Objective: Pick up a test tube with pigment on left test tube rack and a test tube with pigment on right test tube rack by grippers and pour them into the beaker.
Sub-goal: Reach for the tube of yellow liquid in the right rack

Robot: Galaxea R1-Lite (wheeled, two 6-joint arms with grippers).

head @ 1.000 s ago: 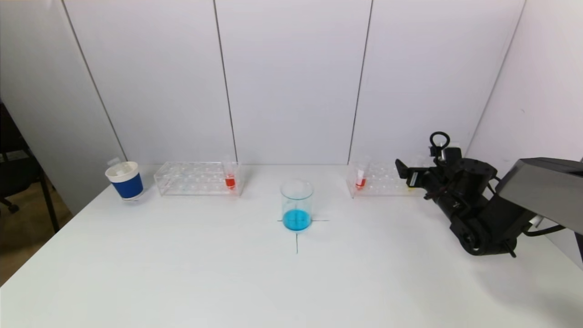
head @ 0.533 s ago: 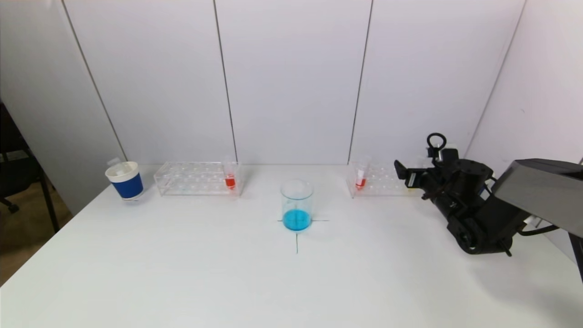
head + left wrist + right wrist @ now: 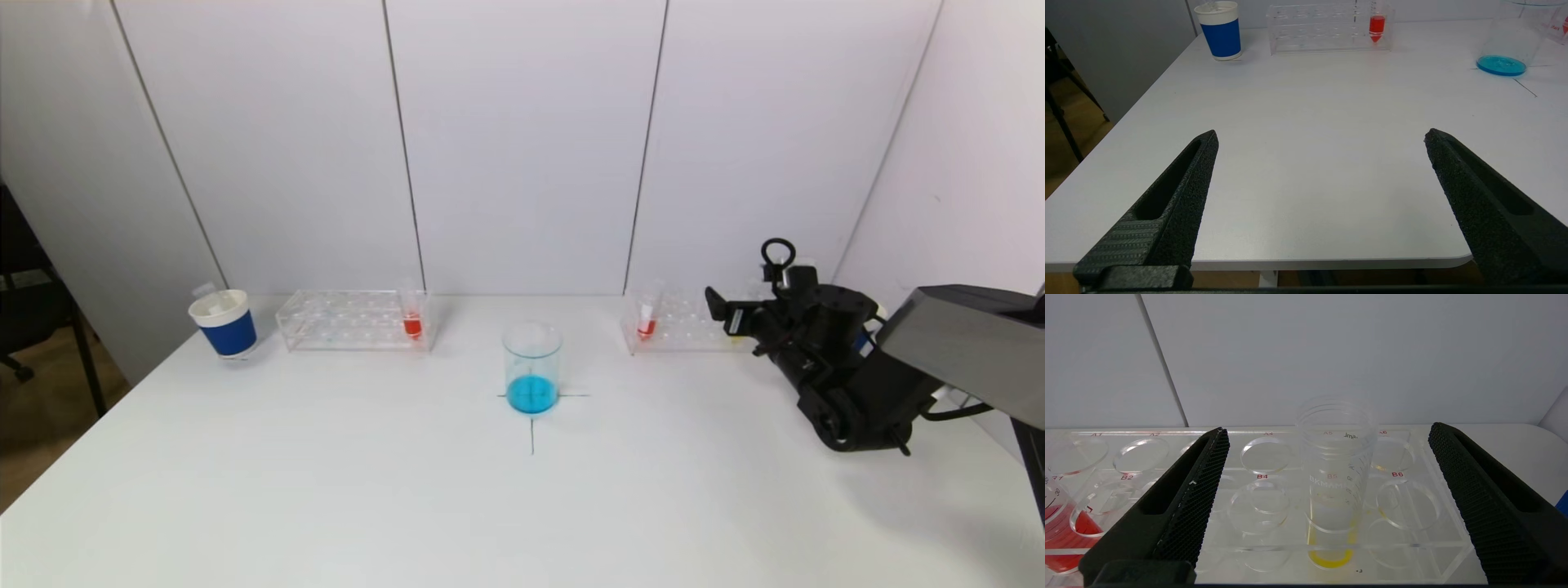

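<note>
White desk [image 3: 326,490] carries two clear acrylic racks. Left test tube rack [image 3: 343,320]: one tube with red pigment [image 3: 412,320] at its inner end. Right test tube rack [image 3: 678,325]: red-pigment tube [image 3: 647,320] at its inner end; tube with yellow residue [image 3: 1333,477] in slot B5. Beaker [image 3: 532,367] between the racks, shallow blue liquid. Blue-and-white cup [image 3: 223,323] far left. Right gripper [image 3: 1327,465] jaws released, straddling the yellow tube. Left gripper [image 3: 1321,139] jaws released above the desk's near edge.
</note>
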